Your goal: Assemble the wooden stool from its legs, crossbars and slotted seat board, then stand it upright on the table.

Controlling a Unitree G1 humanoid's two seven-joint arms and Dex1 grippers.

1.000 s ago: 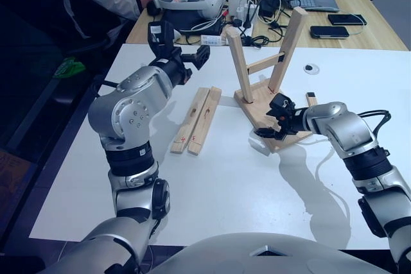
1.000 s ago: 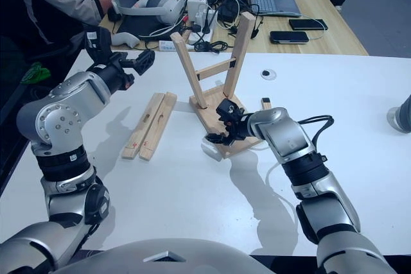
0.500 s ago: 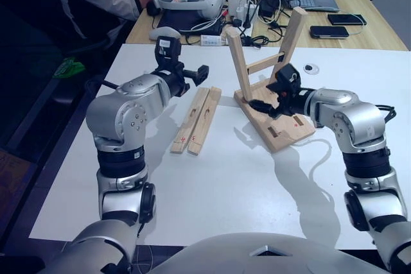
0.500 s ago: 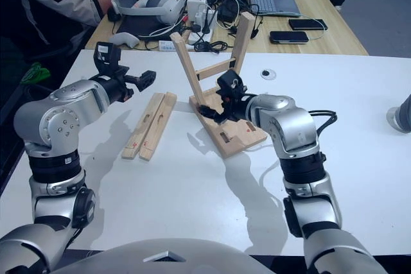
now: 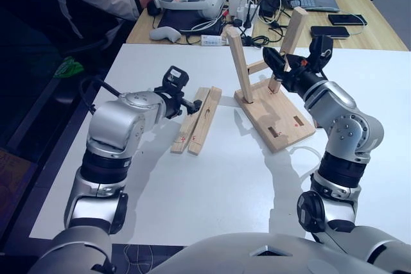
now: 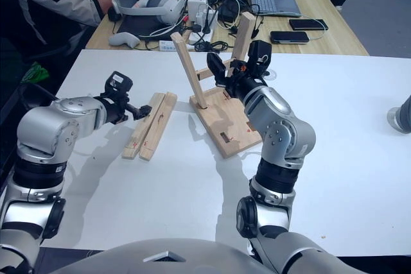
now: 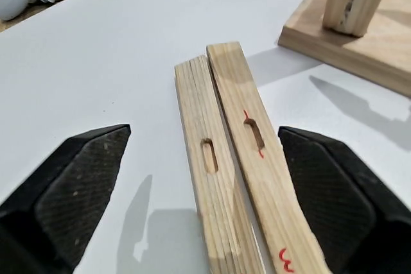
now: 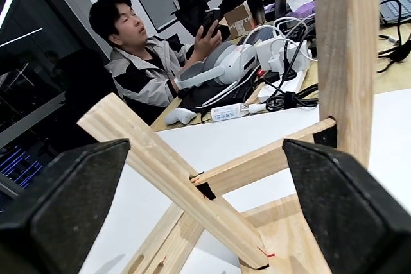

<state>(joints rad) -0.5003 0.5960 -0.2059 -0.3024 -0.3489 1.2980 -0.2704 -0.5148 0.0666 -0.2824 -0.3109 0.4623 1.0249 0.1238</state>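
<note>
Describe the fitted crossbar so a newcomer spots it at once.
On the white table, the seat board lies flat with two upright legs rising from it. The crossbar is the thin stick bridging them in mid-air, unlike the two loose legs lying flat nearby.

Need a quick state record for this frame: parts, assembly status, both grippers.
seat board: lies flat on the table, slots up
fitted legs: two, standing in the seat board, splayed
crossbar: joins the fitted legs
loose legs: two, side by side on the table, left of the board
left gripper: open, low at the loose legs, a finger to each side
right gripper: open, raised, facing the crossbar, holding nothing
status: half assembled, not upright
</note>
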